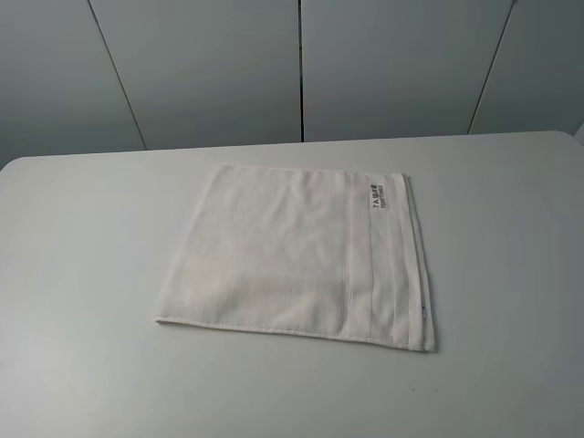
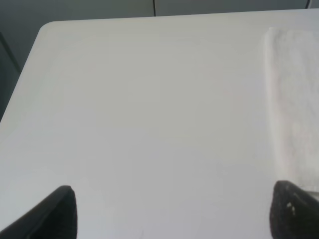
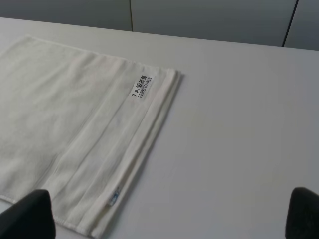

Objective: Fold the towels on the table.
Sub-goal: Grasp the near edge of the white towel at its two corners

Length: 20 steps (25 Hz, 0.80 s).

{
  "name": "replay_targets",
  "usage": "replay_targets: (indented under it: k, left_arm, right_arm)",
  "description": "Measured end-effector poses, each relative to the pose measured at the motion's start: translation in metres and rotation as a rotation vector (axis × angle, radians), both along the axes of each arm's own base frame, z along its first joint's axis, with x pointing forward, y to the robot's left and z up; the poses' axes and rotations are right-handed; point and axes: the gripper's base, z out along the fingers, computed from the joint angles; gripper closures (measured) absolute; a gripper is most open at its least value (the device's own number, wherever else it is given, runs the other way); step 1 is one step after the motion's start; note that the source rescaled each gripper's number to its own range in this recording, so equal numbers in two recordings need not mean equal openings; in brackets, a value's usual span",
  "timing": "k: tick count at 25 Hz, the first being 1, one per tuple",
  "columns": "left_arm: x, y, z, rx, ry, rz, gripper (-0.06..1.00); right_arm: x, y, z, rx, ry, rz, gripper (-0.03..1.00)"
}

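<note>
The white towel (image 1: 292, 251) lies flat near the middle of the white table (image 1: 82, 274). It has a border band and a dark-printed label (image 1: 380, 197) near its right edge, where layered edges show. Neither gripper shows in the exterior high view. In the left wrist view my left gripper (image 2: 174, 219) is open and empty above bare table (image 2: 139, 99), with the towel's edge (image 2: 294, 99) by one fingertip. In the right wrist view my right gripper (image 3: 167, 219) is open and empty, held back from the towel (image 3: 65, 119) and its label (image 3: 141, 87).
Grey wall panels (image 1: 210, 64) stand behind the table's far edge. The table's rounded far-left corner (image 2: 47, 27) shows in the left wrist view. Bare tabletop (image 3: 239, 124) surrounds the towel on all sides.
</note>
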Motion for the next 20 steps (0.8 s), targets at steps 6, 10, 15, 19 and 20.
replay_targets:
  k: [6,10,15,19,20]
  left_arm:
    - [0.0000,0.0000,0.0000,0.000,0.000,0.000,-0.06]
    - [0.0000,0.0000,0.0000,0.000,0.000,0.000,-0.06]
    - [0.0000,0.0000,0.0000,0.000,0.000,0.000,-0.06]
    - [0.0000,0.0000,0.0000,0.000,0.000,0.000,-0.06]
    - [0.0000,0.0000,0.0000,0.000,0.000,0.000,-0.06]
  right_arm:
    - [0.0000,0.0000,0.0000,0.000,0.000,0.000,-0.03]
    - [0.0000,0.0000,0.0000,0.000,0.000,0.000,-0.03]
    - [0.0000,0.0000,0.0000,0.000,0.000,0.000,-0.03]
    - [0.0000,0.0000,0.0000,0.000,0.000,0.000,-0.03]
    - [0.0000,0.0000,0.0000,0.000,0.000,0.000,-0.03]
